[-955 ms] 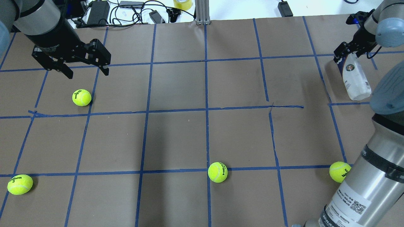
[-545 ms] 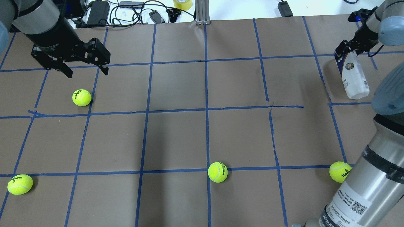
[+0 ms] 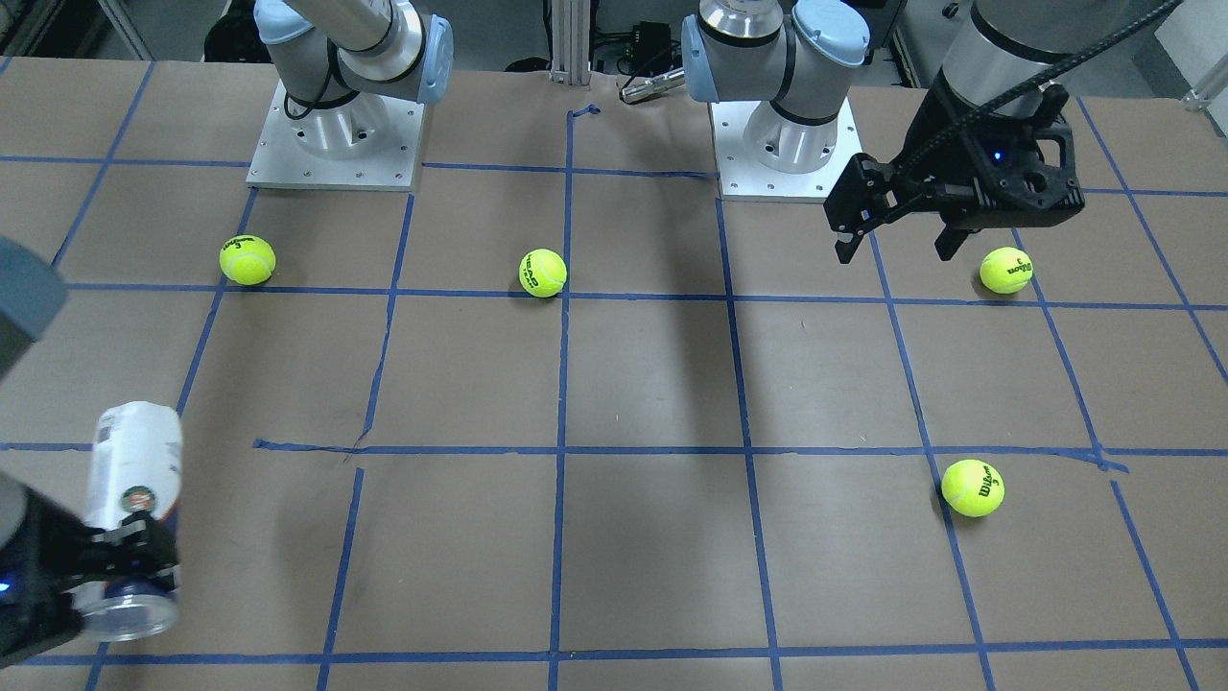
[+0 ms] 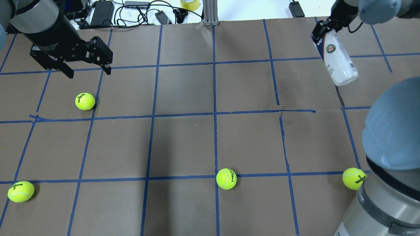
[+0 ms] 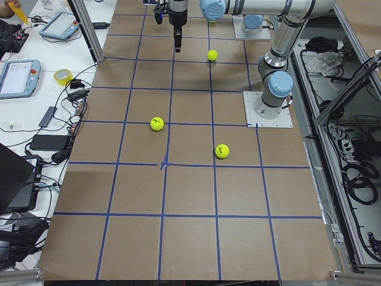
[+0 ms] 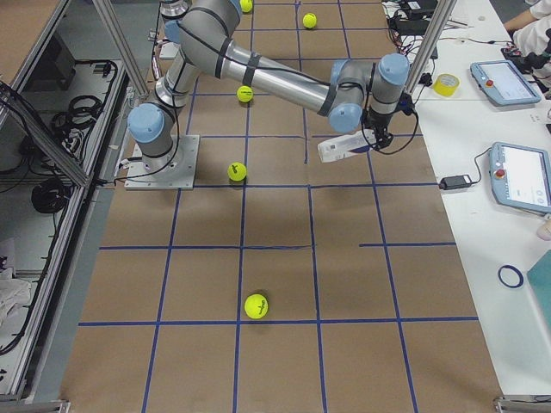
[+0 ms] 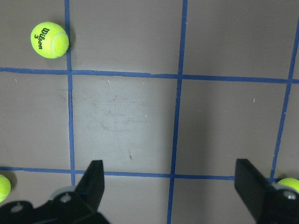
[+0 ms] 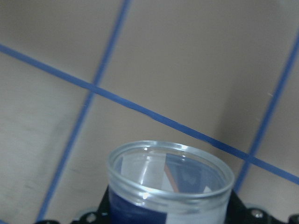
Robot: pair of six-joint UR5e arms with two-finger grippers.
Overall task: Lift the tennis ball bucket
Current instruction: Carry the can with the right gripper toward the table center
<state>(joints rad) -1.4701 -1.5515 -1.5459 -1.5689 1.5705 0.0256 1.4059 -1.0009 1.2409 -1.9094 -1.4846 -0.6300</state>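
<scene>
The tennis ball bucket [image 4: 338, 64] is a clear tube with a white-and-navy label. It hangs tilted in the air over the table's far right. My right gripper [image 4: 321, 32] is shut on it near its open end. The front-facing view shows the bucket [image 3: 134, 465] and my right gripper [image 3: 120, 561] at the lower left. The right wrist view shows the bucket's open rim [image 8: 170, 179] above the taped table. It also shows in the exterior right view [image 6: 343, 146]. My left gripper [image 4: 89, 72] is open and empty above the far left; it also shows in the front-facing view [image 3: 894, 251].
Several yellow-green tennis balls lie on the brown, blue-taped table: one [image 4: 85, 101] just below my left gripper, one [image 4: 21, 191] near left, one [image 4: 226, 179] near middle, one [image 4: 353, 178] by the right arm's base. Cables and boxes [image 4: 131, 11] lie beyond the far edge.
My right gripper has raised the bucket and carried it left and farther from the robot. My left gripper has barely moved.
</scene>
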